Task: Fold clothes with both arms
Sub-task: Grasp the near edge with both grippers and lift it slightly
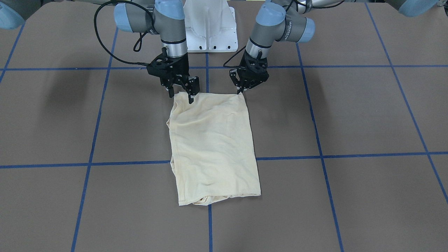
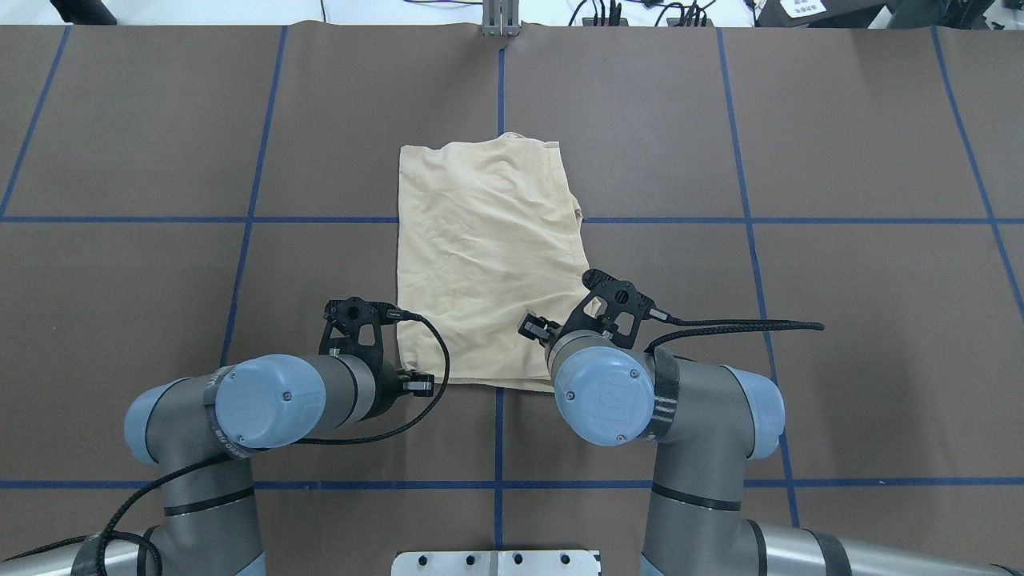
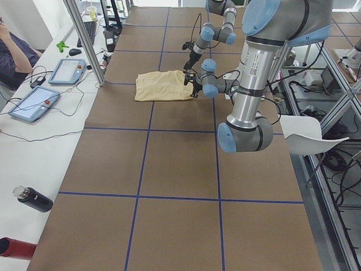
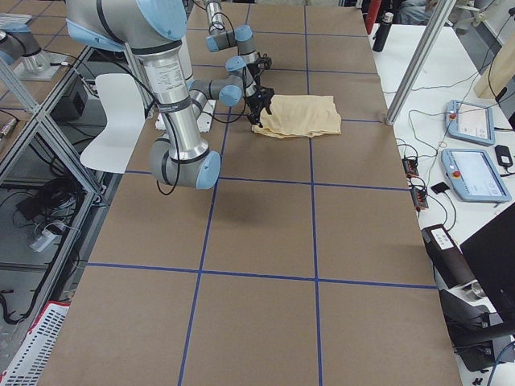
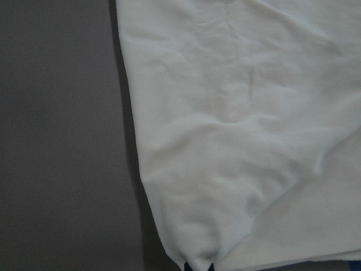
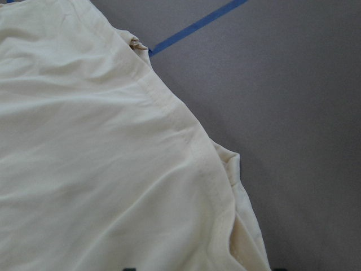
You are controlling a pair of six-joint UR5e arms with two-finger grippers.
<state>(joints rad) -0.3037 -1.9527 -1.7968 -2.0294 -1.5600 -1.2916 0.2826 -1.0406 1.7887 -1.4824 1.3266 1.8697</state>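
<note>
The cream-yellow T-shirt [image 1: 213, 143] lies folded into a plain rectangle on the brown table [image 1: 350, 115]; its print and neck label are hidden. It also shows in the overhead view [image 2: 480, 256]. Both grippers are at the edge nearest the robot. My left gripper [image 1: 240, 91] is down at the corner on my left, its tips pinched on the cloth; the left wrist view shows the tips together at that corner [image 5: 197, 265]. My right gripper [image 1: 181, 97] stands open over the other corner, one finger above the cloth and one just off its edge.
The white pedestal base [image 1: 210, 31] stands behind the grippers. Blue tape lines [image 1: 315, 155] grid the table. A side bench holds tablets [image 3: 67, 70] and a black bottle [image 3: 32, 199]; a person [image 3: 14, 53] sits there.
</note>
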